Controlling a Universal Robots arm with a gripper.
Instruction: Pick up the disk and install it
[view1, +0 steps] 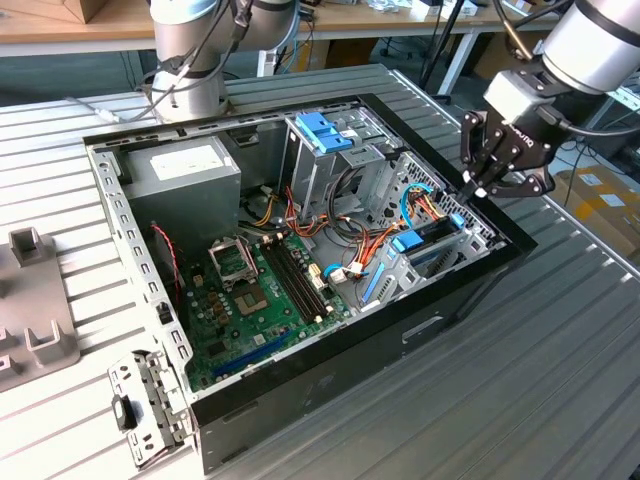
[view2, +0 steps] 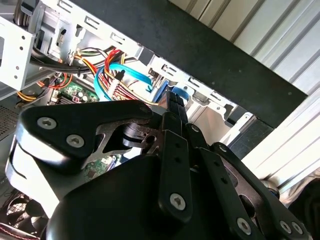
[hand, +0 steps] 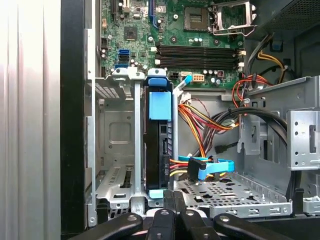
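Gripper (hand: 170, 200) closed — fingertips at the end of the disk (hand: 159, 150), seated upright in its bay.

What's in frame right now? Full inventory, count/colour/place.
computer case: 1, black, open on the slatted table.
disk: 1, dark body in a blue carrier, standing on edge in the grey bay by the case wall; also in the exterior view.
motherboard: 1, green, case floor.
power supply: 1, grey, far corner of the case.
drive cage: 1, grey metal with a blue bracket on top, case middle.
cables: a bundle, red, orange, yellow, black and blue, between cage and disk.
metal bracket: 1, silver, on the table near the case corner.
grey fixture: 1, at the exterior view's left.
table: 1, grey, slatted.
pincer: 1, black, tips at the disk's upper end.
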